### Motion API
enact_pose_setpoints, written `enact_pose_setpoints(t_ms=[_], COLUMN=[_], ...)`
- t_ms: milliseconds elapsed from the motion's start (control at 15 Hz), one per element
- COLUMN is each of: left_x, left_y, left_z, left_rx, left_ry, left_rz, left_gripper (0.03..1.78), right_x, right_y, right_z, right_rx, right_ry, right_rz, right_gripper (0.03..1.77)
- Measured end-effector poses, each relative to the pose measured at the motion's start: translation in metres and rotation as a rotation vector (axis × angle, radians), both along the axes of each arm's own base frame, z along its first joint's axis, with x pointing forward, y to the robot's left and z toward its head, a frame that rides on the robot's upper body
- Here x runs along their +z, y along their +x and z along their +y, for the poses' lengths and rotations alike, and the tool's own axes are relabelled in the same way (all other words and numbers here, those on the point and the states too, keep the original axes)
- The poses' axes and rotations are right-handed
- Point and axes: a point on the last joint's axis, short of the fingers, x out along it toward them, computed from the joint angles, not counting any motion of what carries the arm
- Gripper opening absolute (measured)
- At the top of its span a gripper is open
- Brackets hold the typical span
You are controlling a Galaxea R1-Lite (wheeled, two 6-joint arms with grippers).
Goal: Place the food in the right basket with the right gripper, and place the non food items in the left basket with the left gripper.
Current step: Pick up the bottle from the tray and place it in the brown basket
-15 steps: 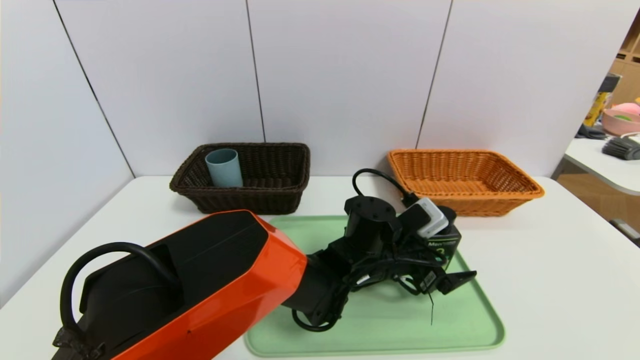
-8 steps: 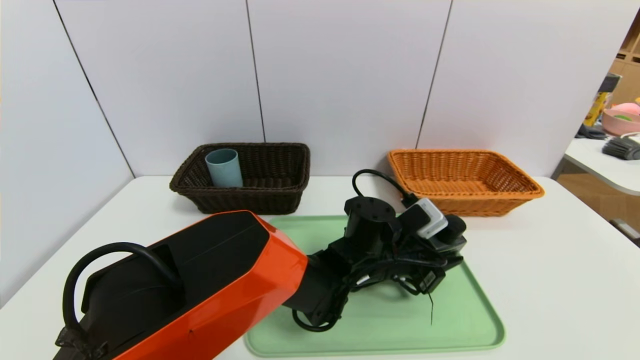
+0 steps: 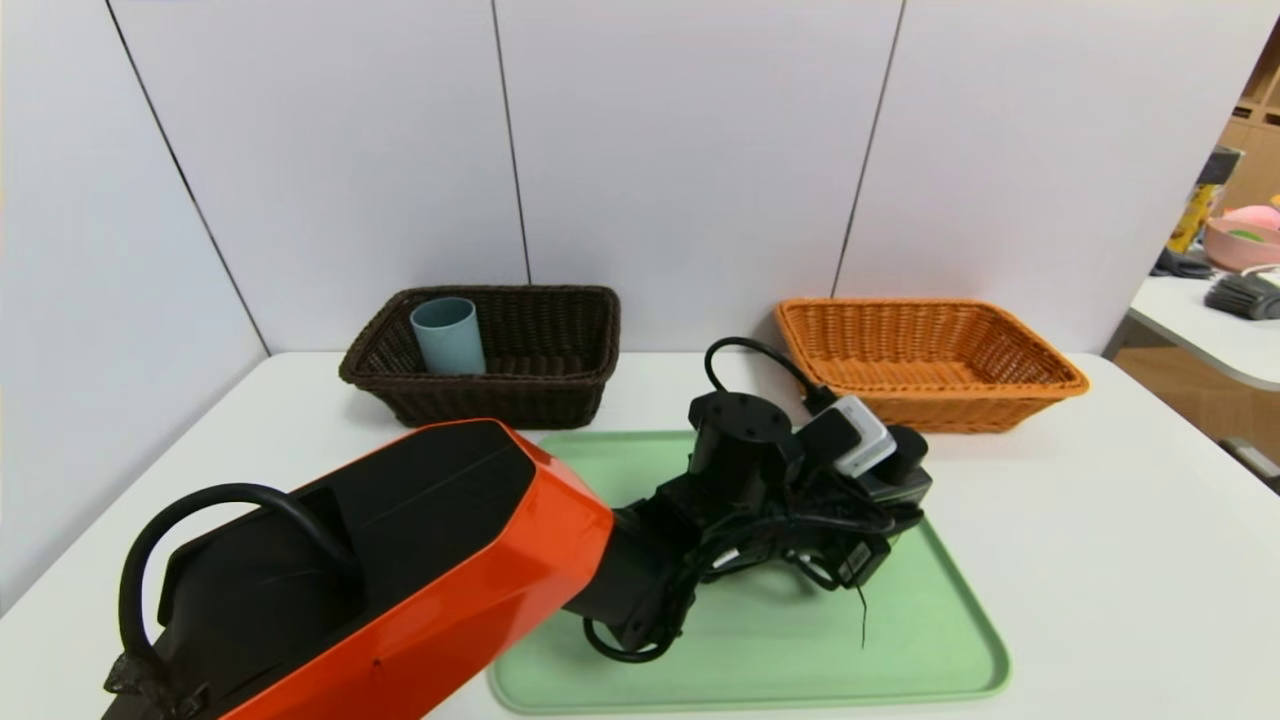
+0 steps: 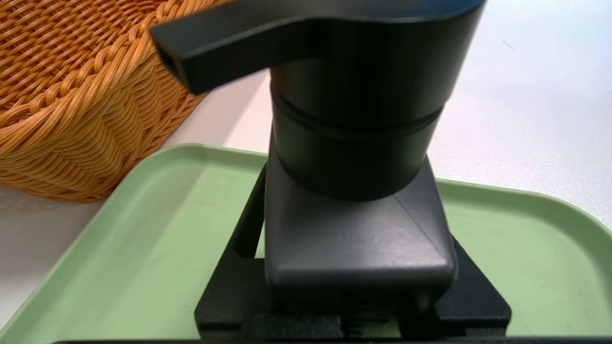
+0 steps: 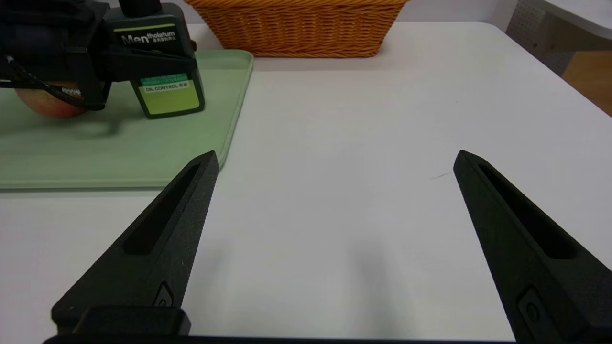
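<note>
A black pump bottle (image 3: pixel 907 462) with a green-and-white label (image 5: pixel 167 91) stands upright at the far right of the green tray (image 3: pixel 760 650). My left gripper (image 3: pixel 885 520) is shut on the bottle (image 4: pixel 358 229), one finger on each side of its square body. The peach (image 5: pixel 48 102) lies on the tray just behind that gripper; the arm hides it in the head view. The grey-blue cup (image 3: pixel 447 335) stands in the dark brown basket (image 3: pixel 500 390). The orange basket (image 3: pixel 930 360) shows nothing inside. My right gripper (image 5: pixel 334 160) is open over bare table, right of the tray.
The tray's raised rim (image 4: pixel 119 229) lies close to the orange basket's front wall (image 4: pixel 95 119). White wall panels stand right behind both baskets. A second table (image 3: pixel 1210 320) with clutter stands off to the far right.
My left gripper's jaws have closed on the pump bottle; the finger that stuck out to the right has drawn in against it. The arm has stayed in place; the bottle has shifted slightly.
</note>
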Motion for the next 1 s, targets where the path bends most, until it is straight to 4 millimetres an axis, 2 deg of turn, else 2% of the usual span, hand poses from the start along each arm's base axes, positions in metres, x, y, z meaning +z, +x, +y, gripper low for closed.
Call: enact_pose_setpoints(t_ms=[200,467,733,1000], left_x=[0.023,0.06,0.094,0.114], left_y=[-0.002,0.003,0.024,0.05], left_z=[0.006,0.027,0.069,0.119], left_rx=[0.011,0.048,0.146,0.27], left_ry=[-0.027,-0.04,-0.046,-0.034], left_rz=[-0.018,-0.026,-0.039,-0.034], left_gripper=[0.62,0.62,0.62,0.62], right_x=[0.0,0.0,0.0,0.0], right_y=[0.0,0.0,0.0,0.0], right_z=[0.0,0.0,0.0,0.0], right_rx=[0.0,0.0,0.0,0.0], right_ry=[0.0,0.0,0.0,0.0], right_rz=[0.0,0.0,0.0,0.0], right_gripper=[1.7,1.7,1.7,1.7])
